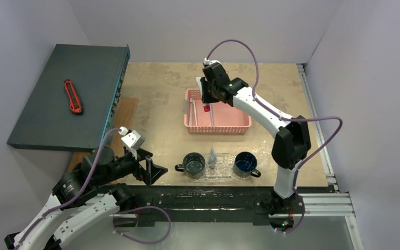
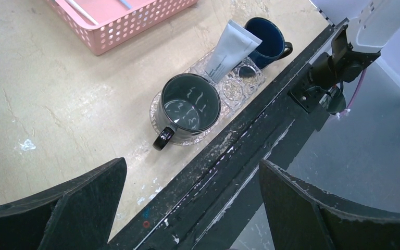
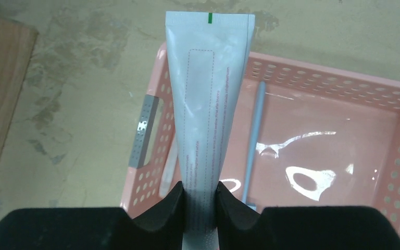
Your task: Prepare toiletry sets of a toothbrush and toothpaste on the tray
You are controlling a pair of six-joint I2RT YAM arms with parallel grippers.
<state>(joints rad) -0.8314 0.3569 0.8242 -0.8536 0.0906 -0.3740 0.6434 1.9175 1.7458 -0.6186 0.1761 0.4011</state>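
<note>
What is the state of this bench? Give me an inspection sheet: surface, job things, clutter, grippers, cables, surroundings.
Surface: tan table, worn and stained.
Job things: green mug, blue mug and a tube between them on the tray; toothbrush in the basket.
Clutter: red knife on a dark box; wood board.
Grippers: left gripper open, empty; right gripper shut on a second tube above the basket.
Cables: purple cables looped along both arms.
Surroundings: grey walls.

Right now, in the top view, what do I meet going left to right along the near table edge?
left gripper → dark green mug → grey tube → blue mug → right arm
</note>
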